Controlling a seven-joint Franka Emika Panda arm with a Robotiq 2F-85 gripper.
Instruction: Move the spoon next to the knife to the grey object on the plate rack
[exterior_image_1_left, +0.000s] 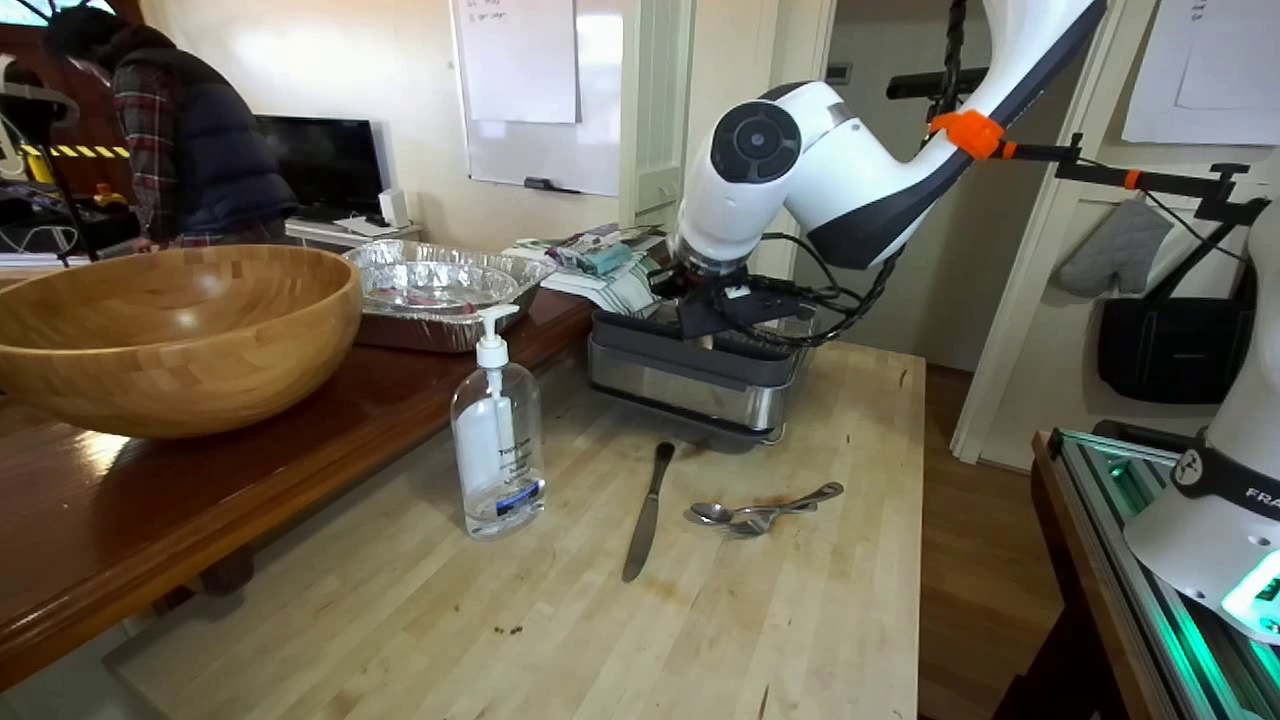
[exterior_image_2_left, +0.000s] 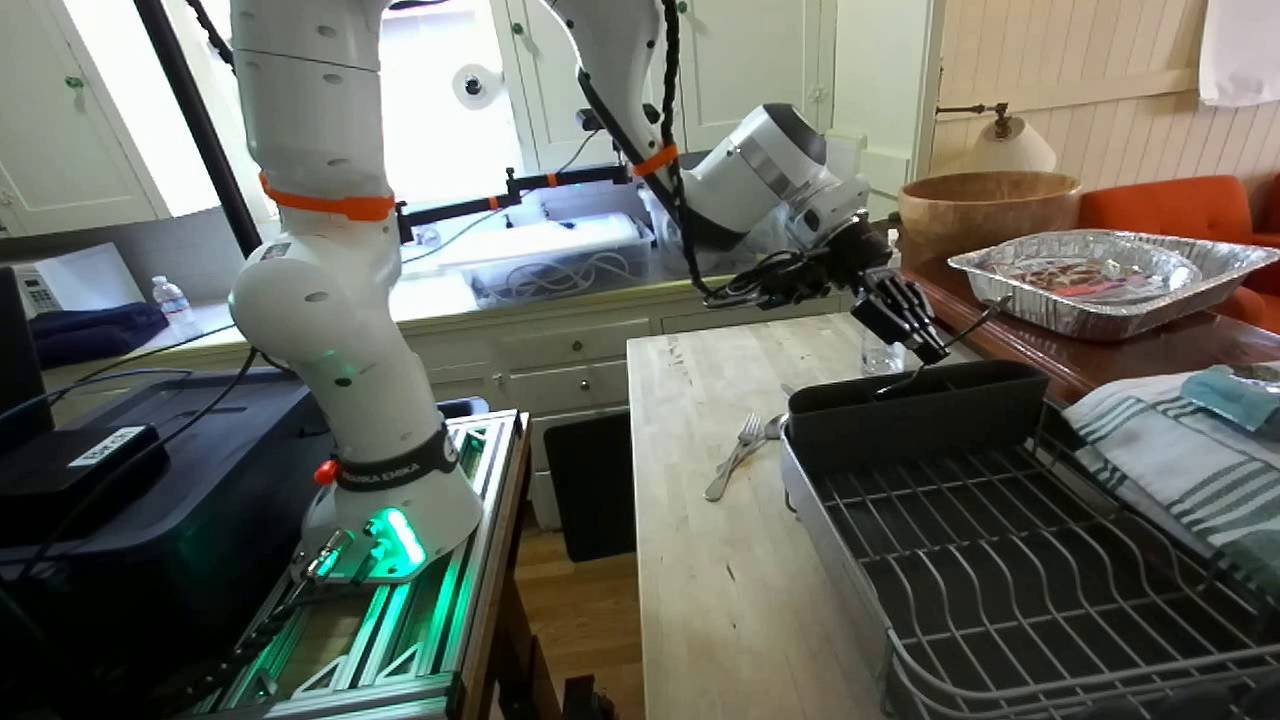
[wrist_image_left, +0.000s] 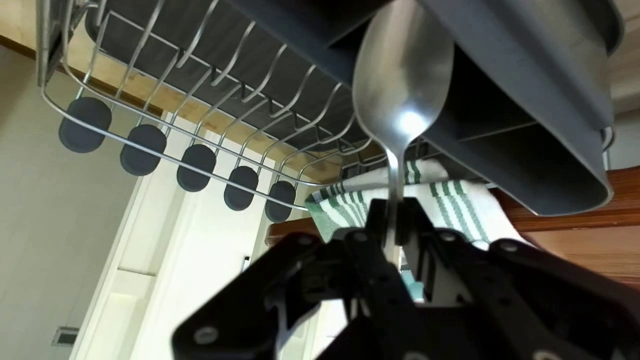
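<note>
Presently you have the hand (wrist_image_left: 395, 215) clamped on the spoon (wrist_image_left: 402, 75) by its handle, tilted, bowl end lowest, at the openings of the grey holder (exterior_image_2_left: 920, 425) on the plate rack (exterior_image_1_left: 690, 388); whether it dips inside, can't tell. Knife (exterior_image_1_left: 648, 515) lies on the surface (exterior_image_1_left: 780, 620), a fork (exterior_image_1_left: 757, 521) and second spoon (exterior_image_1_left: 712, 513) overlapping near it.

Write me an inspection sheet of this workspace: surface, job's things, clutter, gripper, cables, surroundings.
Surface: pale table, dark specks on it.
Job's things: spoon gripped, its rounded end at the cutlery holder on the rack, inside or above unclear; knife lying on the pale table.
Clutter: second spoon and fork, overlapping; pump bottle upright.
Gripper: shut on the spoon's handle.
Cables: black cable along the arm.
Surroundings: wooden bowl and foil trays on the brown table; person in the background.
</note>
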